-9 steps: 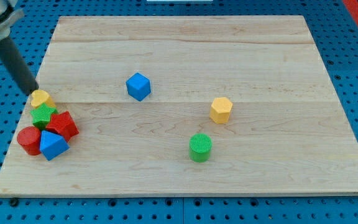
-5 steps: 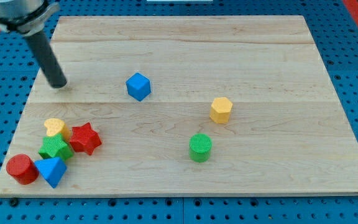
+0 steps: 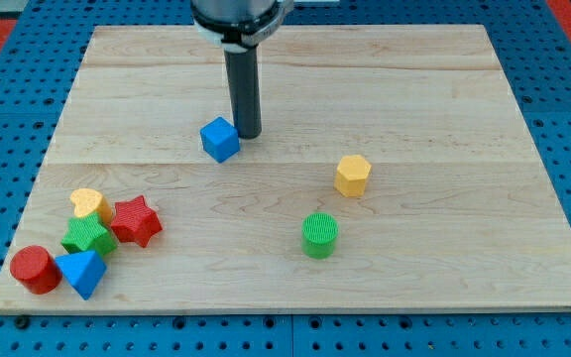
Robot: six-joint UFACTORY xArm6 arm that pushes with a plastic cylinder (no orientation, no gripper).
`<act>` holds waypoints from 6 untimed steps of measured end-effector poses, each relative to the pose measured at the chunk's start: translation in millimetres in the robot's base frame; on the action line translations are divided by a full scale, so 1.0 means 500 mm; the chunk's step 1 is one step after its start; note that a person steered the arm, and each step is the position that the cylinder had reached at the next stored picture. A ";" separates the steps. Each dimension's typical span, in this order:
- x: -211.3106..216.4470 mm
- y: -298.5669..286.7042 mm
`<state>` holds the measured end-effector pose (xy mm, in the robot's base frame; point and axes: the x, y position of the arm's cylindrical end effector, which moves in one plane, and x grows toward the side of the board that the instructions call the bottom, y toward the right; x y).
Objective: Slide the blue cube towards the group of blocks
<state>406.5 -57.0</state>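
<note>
A: How far along does the job look?

B: Hardly begun, by the look of it. The blue cube (image 3: pixel 220 139) sits left of the board's middle, in the upper half, well apart from the group of blocks near the view's bottom left. That group holds a yellow block (image 3: pixel 87 203), a red star (image 3: pixel 135 220), a green block (image 3: pixel 89 237), a red cylinder (image 3: pixel 33 269) and a blue pyramid-like block (image 3: pixel 80 273).

A: And the rod?

B: The tip (image 3: pixel 249 134) stands just beside the cube on its right, at its upper edge, touching or nearly so; which one cannot be told. The arm carries no jaws at all, only the straight dark rod, so nothing is clamped.

A: What remains?

B: The whole slide, most likely: the cube has to travel down and left across bare wood to reach the group.

A: How does the cube itself look?

B: Small, bright blue, sitting flat with one corner turned toward the view's bottom. A yellow hexagonal block (image 3: pixel 352 175) and a green cylinder (image 3: pixel 319 234) lie off to the right, out of its likely path
</note>
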 end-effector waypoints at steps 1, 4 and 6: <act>0.003 -0.101; 0.121 -0.221; 0.025 -0.277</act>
<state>418.8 -195.6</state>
